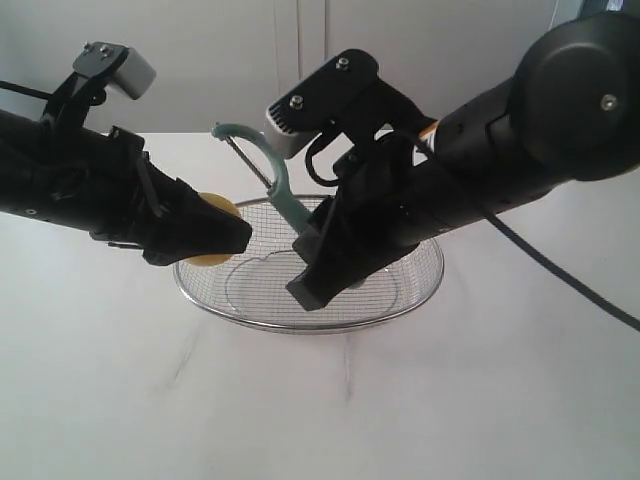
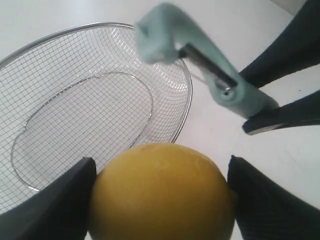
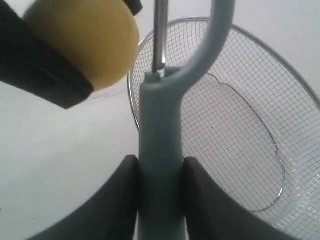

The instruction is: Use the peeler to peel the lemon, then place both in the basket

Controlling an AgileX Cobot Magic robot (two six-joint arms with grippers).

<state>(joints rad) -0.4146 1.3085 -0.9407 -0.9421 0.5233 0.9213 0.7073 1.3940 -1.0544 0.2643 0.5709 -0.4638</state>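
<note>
basket (image 1: 310, 327): silver metal wire mesh, fine-gridded, with a thicker shiny metal rim (lower middle of the exterior view).
lemon (image 2: 160, 195): yellow rind, finely dimpled, soft sheen.
peeler (image 3: 160, 150): pale teal plastic, smooth, satin finish.
blade (image 2: 205, 64): thin metal strip, dull grey.
left gripper fingers (image 2: 45, 210): black, matt, smooth.
table (image 1: 450, 410): white, smooth, faint sheen with dim reflections.
right arm shell (image 1: 570, 90): black, smooth, semi-gloss.

basket (image 1: 310, 328): centre of worktop (image 1: 480, 400) | lemon (image 1: 222, 208): by basket's left rim, in left claw (image 2: 160, 195) | peeler (image 1: 285, 190): right of lemon, in right claw (image 3: 161, 195)
</note>
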